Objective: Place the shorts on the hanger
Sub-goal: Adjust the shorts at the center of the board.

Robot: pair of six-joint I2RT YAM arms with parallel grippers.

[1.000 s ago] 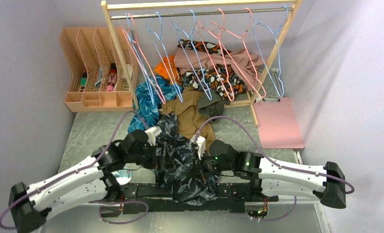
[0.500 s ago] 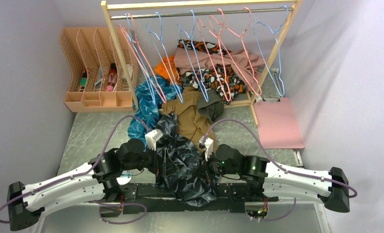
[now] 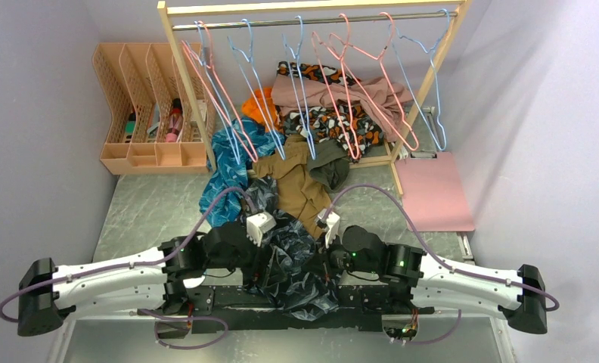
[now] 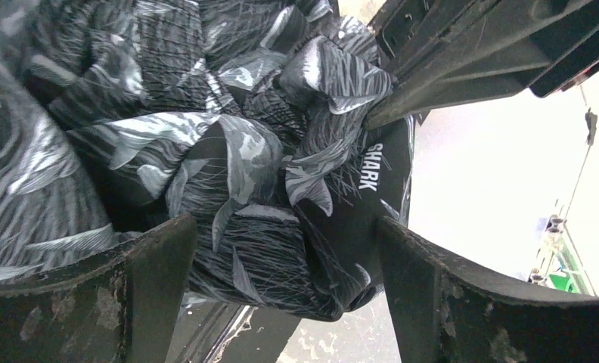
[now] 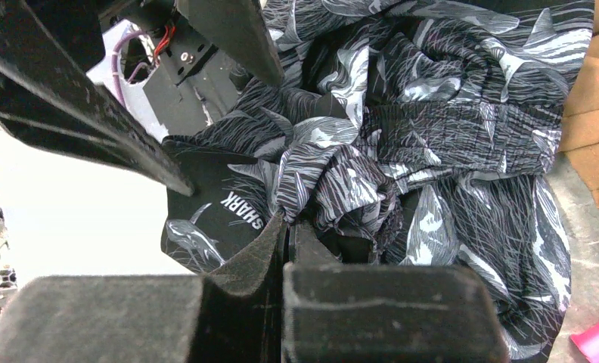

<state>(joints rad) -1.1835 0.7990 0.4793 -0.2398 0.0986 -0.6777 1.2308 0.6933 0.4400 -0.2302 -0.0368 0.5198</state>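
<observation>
The left arm has swung inward since a second ago, the left gripper pushing further onto the shorts. From above, the shorts lie heaped between it and the right gripper. The blue hanger hangs bare far beyond both, so the hanging is all left to do. Far beyond-left, a file rack holds a few small items. Left wrist: fingers spread wide around bunched fabric, not clamped. Right wrist: fingers closed, apparently pinching a fold.
</observation>
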